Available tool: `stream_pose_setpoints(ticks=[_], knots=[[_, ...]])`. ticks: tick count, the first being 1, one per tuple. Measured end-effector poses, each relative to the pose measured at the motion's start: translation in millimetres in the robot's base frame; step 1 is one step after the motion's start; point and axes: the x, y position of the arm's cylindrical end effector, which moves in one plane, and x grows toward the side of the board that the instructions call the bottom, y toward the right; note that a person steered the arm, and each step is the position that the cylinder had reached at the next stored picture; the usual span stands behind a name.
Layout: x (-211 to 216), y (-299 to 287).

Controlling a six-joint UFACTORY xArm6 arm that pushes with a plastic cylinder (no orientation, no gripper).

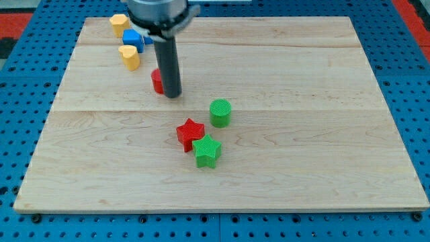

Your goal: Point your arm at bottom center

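My tip (173, 95) rests on the wooden board (302, 154) in the upper left-middle part of the view. It stands just right of a red block (156, 81), which the rod partly hides. A green cylinder (220, 112) lies to the lower right of the tip. A red star (190, 133) and a green star (207, 150) touch each other below it, near the board's middle. A blue block (134, 38) and two yellow blocks (119, 24) (130, 57) sit at the view's top left.
The board lies on a blue perforated table (27, 87). The arm's dark body (161, 13) hangs over the top edge of the board.
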Motion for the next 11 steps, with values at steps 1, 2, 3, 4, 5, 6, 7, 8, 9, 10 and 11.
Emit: stream_pose_setpoints(ticks=[1, 2, 3, 4, 5, 6, 7, 8, 9, 10, 11], knots=[[-42.6, -58.9], [-53.2, -36.4], [-32.9, 10.6], [-7.9, 93.5], [21.6, 109.9], [44.9, 110.0], [60.0, 93.3], [77.6, 93.1], [72.7, 34.7], [71.4, -8.8], [71.4, -24.3]])
